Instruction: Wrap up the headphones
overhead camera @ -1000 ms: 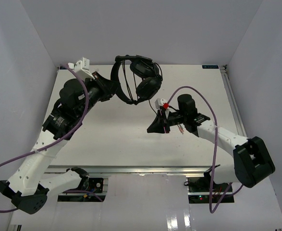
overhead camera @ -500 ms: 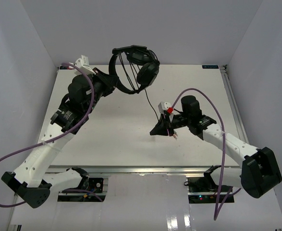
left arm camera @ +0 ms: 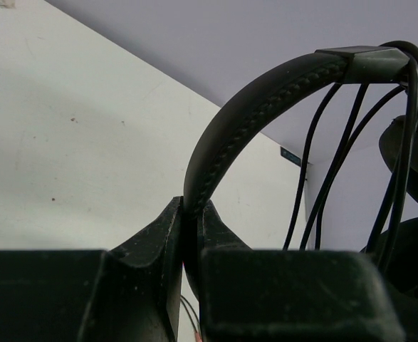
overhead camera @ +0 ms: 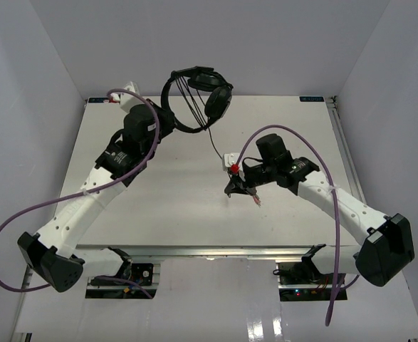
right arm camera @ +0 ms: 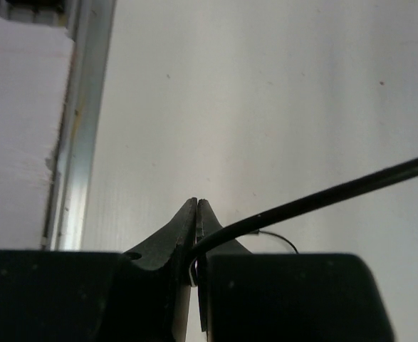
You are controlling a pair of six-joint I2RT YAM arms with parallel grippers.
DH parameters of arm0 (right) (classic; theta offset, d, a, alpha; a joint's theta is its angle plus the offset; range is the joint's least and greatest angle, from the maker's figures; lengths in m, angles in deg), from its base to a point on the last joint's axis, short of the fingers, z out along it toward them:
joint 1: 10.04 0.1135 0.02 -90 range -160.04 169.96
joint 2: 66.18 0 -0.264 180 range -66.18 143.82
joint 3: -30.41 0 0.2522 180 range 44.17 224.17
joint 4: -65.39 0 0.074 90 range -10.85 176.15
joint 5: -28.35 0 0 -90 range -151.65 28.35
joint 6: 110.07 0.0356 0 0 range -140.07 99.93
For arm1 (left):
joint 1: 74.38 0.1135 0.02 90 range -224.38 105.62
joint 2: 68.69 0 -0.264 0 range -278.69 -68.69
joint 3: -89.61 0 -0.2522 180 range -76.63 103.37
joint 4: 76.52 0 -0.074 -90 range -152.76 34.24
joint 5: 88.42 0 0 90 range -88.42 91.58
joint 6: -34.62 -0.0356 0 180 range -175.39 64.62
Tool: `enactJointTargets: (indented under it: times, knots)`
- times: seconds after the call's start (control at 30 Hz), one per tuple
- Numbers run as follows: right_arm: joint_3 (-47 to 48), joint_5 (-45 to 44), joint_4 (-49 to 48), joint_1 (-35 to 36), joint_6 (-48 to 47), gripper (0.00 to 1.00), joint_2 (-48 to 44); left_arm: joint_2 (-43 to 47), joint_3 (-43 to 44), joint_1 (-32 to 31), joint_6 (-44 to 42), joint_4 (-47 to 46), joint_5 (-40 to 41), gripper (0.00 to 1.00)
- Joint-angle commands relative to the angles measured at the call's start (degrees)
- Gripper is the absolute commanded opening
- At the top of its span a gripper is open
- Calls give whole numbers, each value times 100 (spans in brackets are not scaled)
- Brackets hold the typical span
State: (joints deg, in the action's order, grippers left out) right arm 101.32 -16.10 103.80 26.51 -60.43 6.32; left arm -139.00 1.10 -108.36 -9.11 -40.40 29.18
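Observation:
The black headphones (overhead camera: pixel 198 96) hang in the air above the table's far edge. My left gripper (overhead camera: pixel 164 120) is shut on the thin headband (left arm camera: pixel 248 117); its jaws pinch the band partway along its curve. Several turns of the dark cord (left arm camera: pixel 322 171) run over the headband beside the ear cups (overhead camera: pixel 218 102). The cord (overhead camera: pixel 216 148) leads down to my right gripper (overhead camera: pixel 235 187), which is shut on the cord (right arm camera: pixel 315 203) near the table's middle. The cord's reddish tip (overhead camera: pixel 256 201) dangles just right of the right gripper.
The white table (overhead camera: pixel 166 206) has a metal rail (right arm camera: pixel 80 128) at its near edge and another along its right side (overhead camera: pixel 345 149). Purple robot cables (overhead camera: pixel 287 135) loop above both arms. Grey walls close in the back and sides.

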Motion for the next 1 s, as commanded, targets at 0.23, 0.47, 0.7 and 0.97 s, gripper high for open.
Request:
enactJointTargets:
  times: [0.23, 0.47, 0.7, 0.97]
  knots:
    - [1625, -3711, 2089, 317, -2619, 8, 23, -590, -594, 5, -528, -314, 391, 0]
    - [1944, -4349, 2454, 757, -2678, 8, 159, -701, -1145, 5, -453, -661, -69, 0]
    - [1306, -4243, 2510, 775, -2652, 8, -12, -91, -1485, 41, -268, -887, -365, 0]
    - [1223, -4125, 2691, 821, -2844, 8, -26, 67, -1523, 245, 112, -914, -586, 0]
